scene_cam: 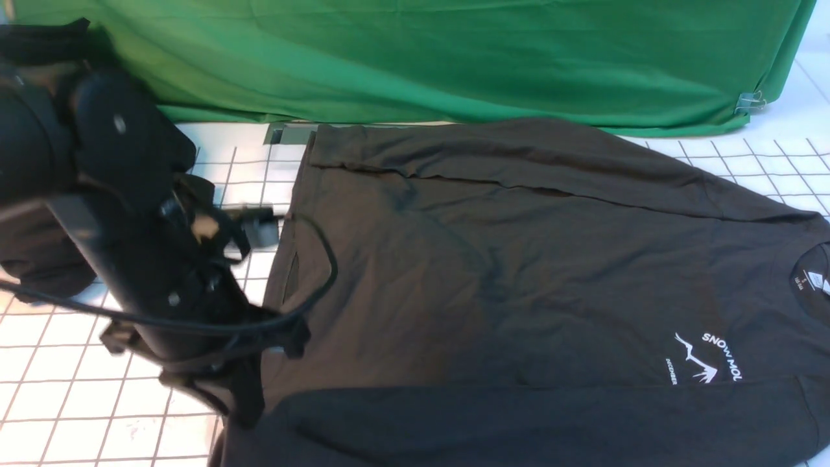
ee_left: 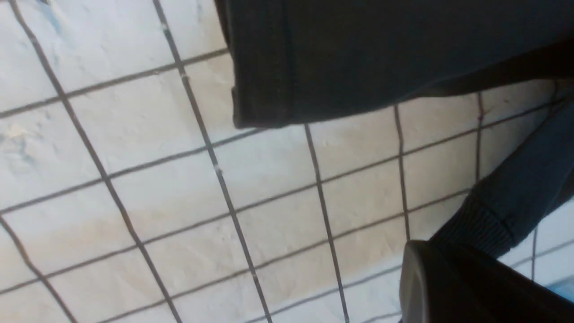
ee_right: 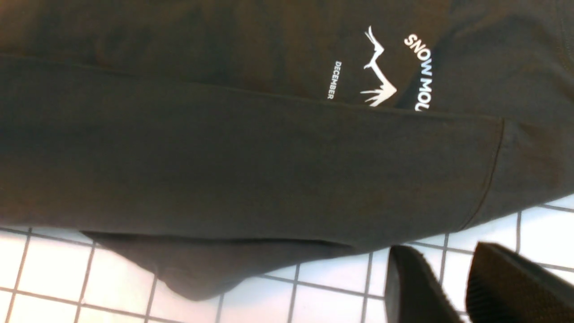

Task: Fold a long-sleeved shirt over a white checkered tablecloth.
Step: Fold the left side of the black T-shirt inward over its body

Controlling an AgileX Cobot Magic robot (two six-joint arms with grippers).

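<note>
**Item:** long-sleeved shirt, dark charcoal, laid flat and front up on the white checkered tablecloth.
- Collar lies to the robot's right, hem to its left.
- White mountain logo and neck label are showing.
- Both sleeves are folded across the body, one along the far edge and one along the near edge.

**Left gripper**: at the shirt's near left corner, just off the hem, pointing down.
- Jaws are closed.
- In the left wrist view the ribbed cuff of the near sleeve rises off the cloth and runs in against the dark finger.
- The cuff looks pinched there, but the contact itself is hidden.
- The hem corner lies flat on the grid close by.

**Right gripper**: seen in the right wrist view only.
- It is over bare tablecloth, just beside the shirt's near edge, at the logo end of the garment.
- Fingers stand apart with grid squares visible between them.
- It holds nothing and is clear of the shirt.

**Surround:** green cloth hangs along the far side.
</note>
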